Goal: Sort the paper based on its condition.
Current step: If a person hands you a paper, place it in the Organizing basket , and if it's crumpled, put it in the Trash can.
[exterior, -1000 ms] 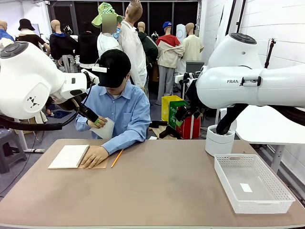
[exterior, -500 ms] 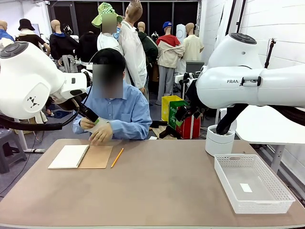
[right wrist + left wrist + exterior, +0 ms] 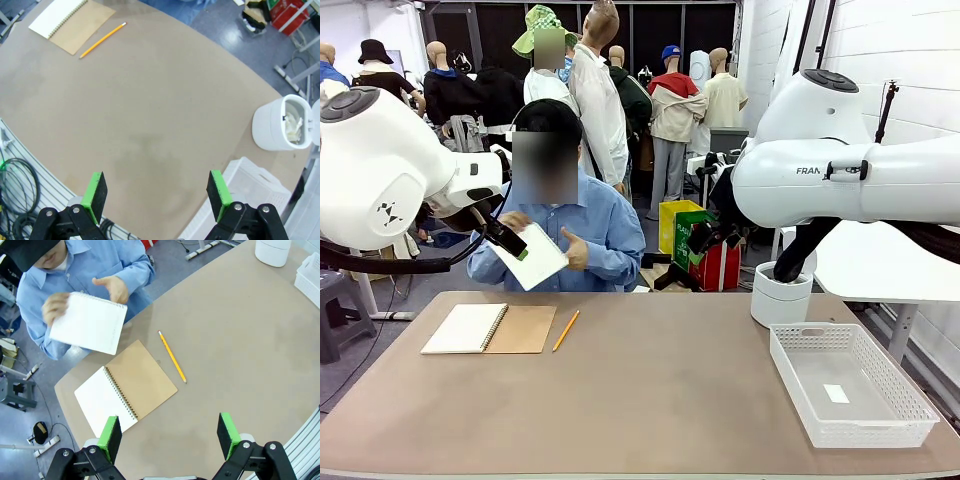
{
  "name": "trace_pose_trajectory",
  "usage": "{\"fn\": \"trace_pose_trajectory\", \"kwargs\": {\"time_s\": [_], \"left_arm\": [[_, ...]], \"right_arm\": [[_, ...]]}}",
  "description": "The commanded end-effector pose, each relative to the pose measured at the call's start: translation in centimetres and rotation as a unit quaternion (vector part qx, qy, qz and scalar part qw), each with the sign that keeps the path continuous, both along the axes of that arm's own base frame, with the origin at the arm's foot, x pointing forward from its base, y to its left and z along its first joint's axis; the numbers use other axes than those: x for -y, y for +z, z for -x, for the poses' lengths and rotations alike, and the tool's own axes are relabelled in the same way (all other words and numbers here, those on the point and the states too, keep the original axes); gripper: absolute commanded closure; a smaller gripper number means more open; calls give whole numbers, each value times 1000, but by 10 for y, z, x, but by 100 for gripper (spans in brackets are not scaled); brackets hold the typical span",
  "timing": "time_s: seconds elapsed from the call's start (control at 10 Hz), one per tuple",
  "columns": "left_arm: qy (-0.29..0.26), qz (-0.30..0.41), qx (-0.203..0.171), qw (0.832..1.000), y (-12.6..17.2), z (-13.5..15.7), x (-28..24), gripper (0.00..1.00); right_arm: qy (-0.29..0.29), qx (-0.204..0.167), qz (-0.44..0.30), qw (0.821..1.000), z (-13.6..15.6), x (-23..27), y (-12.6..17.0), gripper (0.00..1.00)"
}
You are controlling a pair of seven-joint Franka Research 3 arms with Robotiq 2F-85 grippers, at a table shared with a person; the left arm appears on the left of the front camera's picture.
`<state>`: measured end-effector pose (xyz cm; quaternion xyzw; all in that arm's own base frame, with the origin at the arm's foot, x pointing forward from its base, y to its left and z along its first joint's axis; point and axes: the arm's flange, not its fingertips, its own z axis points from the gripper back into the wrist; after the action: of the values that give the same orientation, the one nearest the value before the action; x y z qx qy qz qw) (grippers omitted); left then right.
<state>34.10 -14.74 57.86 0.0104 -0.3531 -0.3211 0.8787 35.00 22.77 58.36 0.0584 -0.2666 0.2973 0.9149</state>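
Across the table a person holds one smooth, flat white paper sheet [image 3: 533,260] up in both hands, well above the tabletop; in the left wrist view this paper [image 3: 90,324] is at upper left. My left gripper [image 3: 169,436] hangs open high over the table's near-left part, nothing between its green pads. My right gripper [image 3: 156,190] is also open and empty, high over the near-right edge. In the right wrist view, wrinkly white paper [image 3: 295,127] shows inside the white bin [image 3: 280,125].
An open spiral notebook [image 3: 485,328] with a brown cover lies at the far left, a yellow pencil [image 3: 566,330] beside it. The white bin [image 3: 781,295] stands at the far right, with a white mesh basket [image 3: 890,400] in front of it. The table's middle is bare.
The person has taken their hands off the notebook and raised the sheet, now holding it flat and tilted in both hands. Neither arm has moved.
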Motion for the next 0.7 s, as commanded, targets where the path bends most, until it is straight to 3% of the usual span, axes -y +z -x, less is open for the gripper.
{"fn": "trace_pose_trajectory", "kwargs": {"time_s": [0.0, 0.6], "left_arm": [[-1, -1, 1, 1000, 0, 0, 0, 0], [-1, -1, 1, 1000, 0, 0, 0, 0]], "right_arm": [[0, 0, 1, 1000, 0, 0, -1, 0], [0, 0, 1, 1000, 0, 0, -1, 0]]}}
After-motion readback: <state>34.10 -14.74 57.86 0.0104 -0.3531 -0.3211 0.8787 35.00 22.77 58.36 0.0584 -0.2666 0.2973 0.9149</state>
